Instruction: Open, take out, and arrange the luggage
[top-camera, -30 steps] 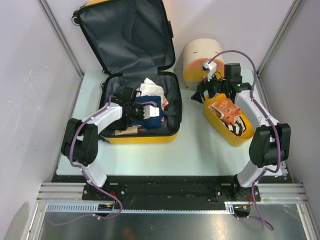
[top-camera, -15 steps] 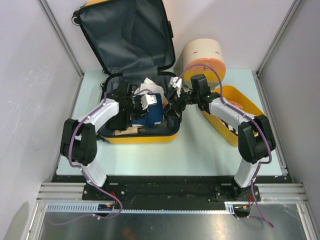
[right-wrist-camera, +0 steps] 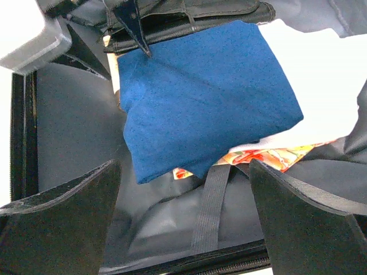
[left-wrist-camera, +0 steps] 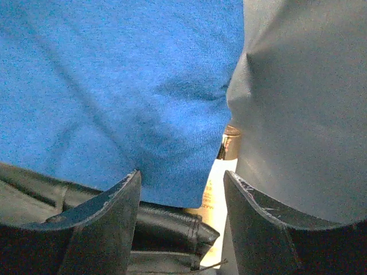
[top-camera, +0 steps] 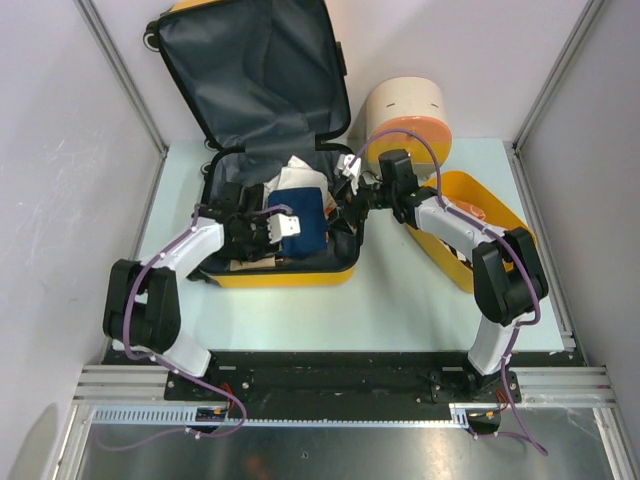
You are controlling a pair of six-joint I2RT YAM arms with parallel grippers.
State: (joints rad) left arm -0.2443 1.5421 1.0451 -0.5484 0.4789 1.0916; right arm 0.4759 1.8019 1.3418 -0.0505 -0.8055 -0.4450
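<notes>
Pale green table [top-camera: 400,300] inside white walls carries the open luggage [top-camera: 290,272] at its far left, lid leaning back. Within the last second the left gripper [left-wrist-camera: 180,183] has spread its jaws from nearly closed to moderately apart, letting go of the blue folded cloth [right-wrist-camera: 206,97], which lies at its mouth unpinched. Meanwhile the right gripper [right-wrist-camera: 183,172], jaws wide and empty, has swung from the yellow basket [top-camera: 500,215] to hover over that cloth. This looks like a handover, with the right arm likely to lift it out.
</notes>
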